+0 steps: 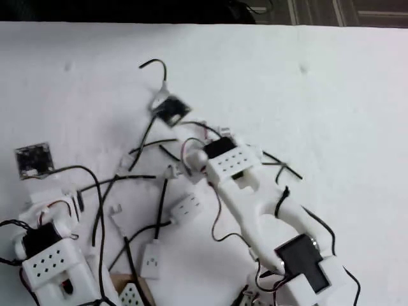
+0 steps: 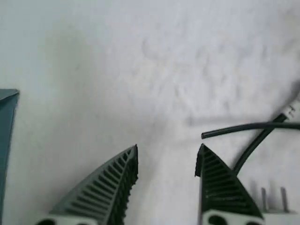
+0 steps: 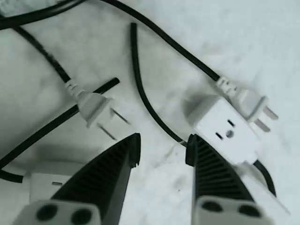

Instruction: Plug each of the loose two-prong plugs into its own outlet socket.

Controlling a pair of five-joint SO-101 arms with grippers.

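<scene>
In the right wrist view the right gripper (image 3: 161,143) holds its fingers apart and empty over the counter (image 3: 262,42). A loose plug (image 3: 96,108) lies just beside one finger and a socket (image 3: 225,131) beside the other, with a second plug (image 3: 251,105) close against it. The left wrist view has the left gripper (image 2: 168,152) likewise open and empty, a bare-pronged plug (image 2: 274,202) beside one finger. The high view takes in a centre socket (image 1: 187,207) and a front socket (image 1: 151,260) among black cords (image 1: 95,210) between the arms.
</scene>
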